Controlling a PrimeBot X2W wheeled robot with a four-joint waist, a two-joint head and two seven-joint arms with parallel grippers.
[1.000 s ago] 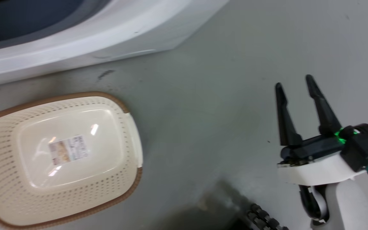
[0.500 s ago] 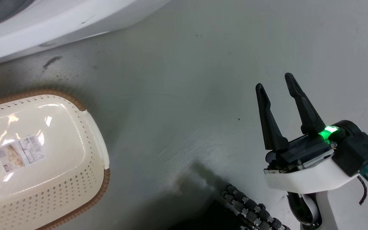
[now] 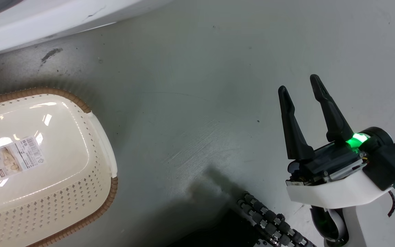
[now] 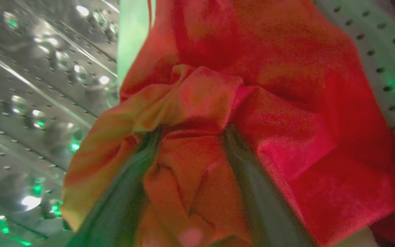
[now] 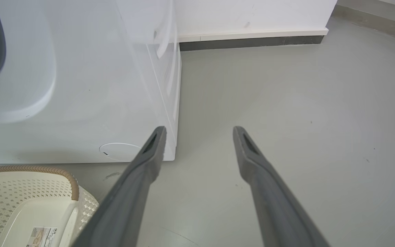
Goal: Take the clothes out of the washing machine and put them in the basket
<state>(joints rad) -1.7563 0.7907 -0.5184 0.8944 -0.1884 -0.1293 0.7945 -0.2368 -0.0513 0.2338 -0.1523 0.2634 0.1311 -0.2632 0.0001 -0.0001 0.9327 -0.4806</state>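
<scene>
Clothes (image 4: 269, 103) bunched, left end effector (image 4: 192, 131) tips buried

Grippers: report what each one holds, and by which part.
The left gripper is closing on a red garment by a bunched fold of its cloth, not yet pinching it, inside the drum. The right gripper is open over the floor and holds nothing.

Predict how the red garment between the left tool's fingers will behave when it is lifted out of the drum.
Probably floppy: the red garment is creased and bunched between the fingers of the left tool, so it should sag and drape. It is likely light for its size, being thin folded cloth. It may drag on the perforated drum beside it.
</scene>
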